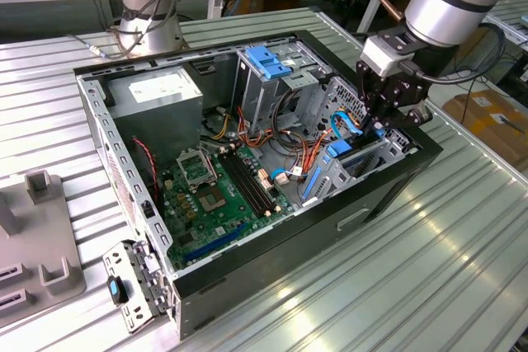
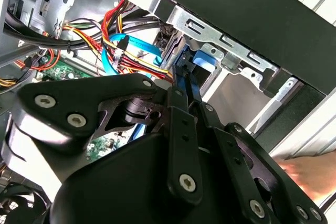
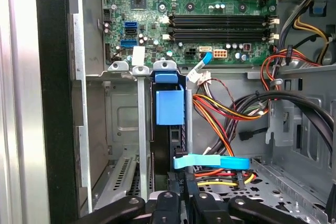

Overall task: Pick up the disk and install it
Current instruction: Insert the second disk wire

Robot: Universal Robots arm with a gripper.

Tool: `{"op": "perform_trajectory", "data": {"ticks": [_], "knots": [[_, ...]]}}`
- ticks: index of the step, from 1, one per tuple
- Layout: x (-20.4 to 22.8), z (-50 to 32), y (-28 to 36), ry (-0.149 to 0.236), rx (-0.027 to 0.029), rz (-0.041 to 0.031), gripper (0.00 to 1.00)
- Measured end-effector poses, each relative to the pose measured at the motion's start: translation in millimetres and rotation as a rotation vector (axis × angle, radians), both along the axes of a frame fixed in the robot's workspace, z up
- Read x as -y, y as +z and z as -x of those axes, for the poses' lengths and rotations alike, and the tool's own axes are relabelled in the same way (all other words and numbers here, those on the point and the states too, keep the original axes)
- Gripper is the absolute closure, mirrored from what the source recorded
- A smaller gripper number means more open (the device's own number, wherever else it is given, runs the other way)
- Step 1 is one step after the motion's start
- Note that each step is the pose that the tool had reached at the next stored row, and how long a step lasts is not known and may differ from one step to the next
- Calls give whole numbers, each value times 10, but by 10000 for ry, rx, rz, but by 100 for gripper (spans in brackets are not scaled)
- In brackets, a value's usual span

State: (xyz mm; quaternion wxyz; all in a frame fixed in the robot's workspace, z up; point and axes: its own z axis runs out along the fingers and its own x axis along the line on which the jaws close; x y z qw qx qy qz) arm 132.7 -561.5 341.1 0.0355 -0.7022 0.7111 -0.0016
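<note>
Where the arm reached into the open case, these were seen:
Gripper: fingers pinched on the disk's near edge.
Disk: upright on edge, its blue frame showing, seated in the drive bay beside the case wall.
Blue cable: lay across just beside the fingers.
Motherboard: beyond the bay.
Power supply: farthest, in the corner.

the black gripper has its fingers closed on the blue edge of the disk, standing in the grey drive bay beside red and yellow cables.
</note>
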Motion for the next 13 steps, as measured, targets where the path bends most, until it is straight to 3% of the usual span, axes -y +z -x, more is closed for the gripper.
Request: {"op": "perform_trajectory", "data": {"ticks": [7, 9, 11, 13], "knots": [[0, 4, -10, 0, 1, -10, 84], [0, 5, -10, 0, 0, -8, 76], [0, 6, -5, 0, 0, -3, 76], [0, 6, 41, -1, 0, -2, 76]]}}
